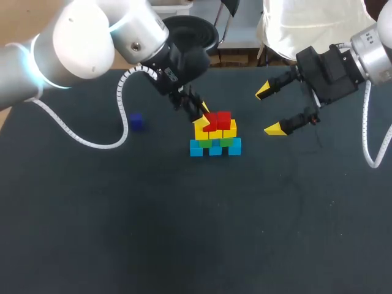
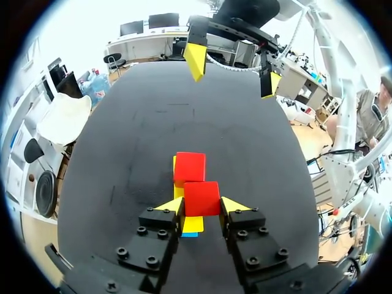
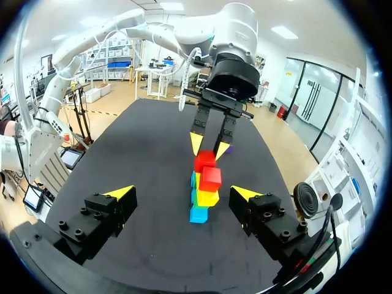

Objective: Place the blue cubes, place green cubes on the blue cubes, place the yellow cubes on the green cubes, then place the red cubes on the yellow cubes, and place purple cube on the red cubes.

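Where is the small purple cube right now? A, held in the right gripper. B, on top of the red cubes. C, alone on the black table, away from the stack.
C: the small purple cube sits alone on the black table, apart from the stack of coloured cubes.

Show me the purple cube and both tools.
purple cube (image 1: 136, 122), head view, its top face.
left tool (image 2: 203, 206), left wrist view, midway between fingertips holding red cube (image 2: 201, 195).
right tool (image 1: 270, 110), head view, midway between its fingertips.

No legible text or numbers
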Robot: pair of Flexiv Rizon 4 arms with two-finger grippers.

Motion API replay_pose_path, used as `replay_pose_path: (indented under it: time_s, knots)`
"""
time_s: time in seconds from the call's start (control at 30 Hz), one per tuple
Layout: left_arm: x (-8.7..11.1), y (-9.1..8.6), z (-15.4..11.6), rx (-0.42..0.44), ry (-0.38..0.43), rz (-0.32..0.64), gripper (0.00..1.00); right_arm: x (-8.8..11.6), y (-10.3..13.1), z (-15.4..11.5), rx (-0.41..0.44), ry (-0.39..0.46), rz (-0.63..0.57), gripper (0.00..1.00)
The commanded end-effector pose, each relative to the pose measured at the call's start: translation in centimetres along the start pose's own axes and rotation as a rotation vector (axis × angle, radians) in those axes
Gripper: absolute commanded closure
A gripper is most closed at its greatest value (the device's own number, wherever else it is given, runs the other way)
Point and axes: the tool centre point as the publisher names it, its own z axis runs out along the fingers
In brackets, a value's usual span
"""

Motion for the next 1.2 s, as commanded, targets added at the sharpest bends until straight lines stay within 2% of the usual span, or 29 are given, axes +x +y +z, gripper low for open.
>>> replay_pose_path:
  time_s: [0.03,1.2]
  knots:
    - [0.08,0.05,0.13,-0.004,0.001,-0.003,1.00,0.04,-0.02,0.02,0.000,-0.002,-0.001,0.00]
    - [0.08,0.20,0.15,-0.007,-0.006,-0.014,1.00,0.04,-0.02,0.02,0.000,-0.002,-0.001,0.00]
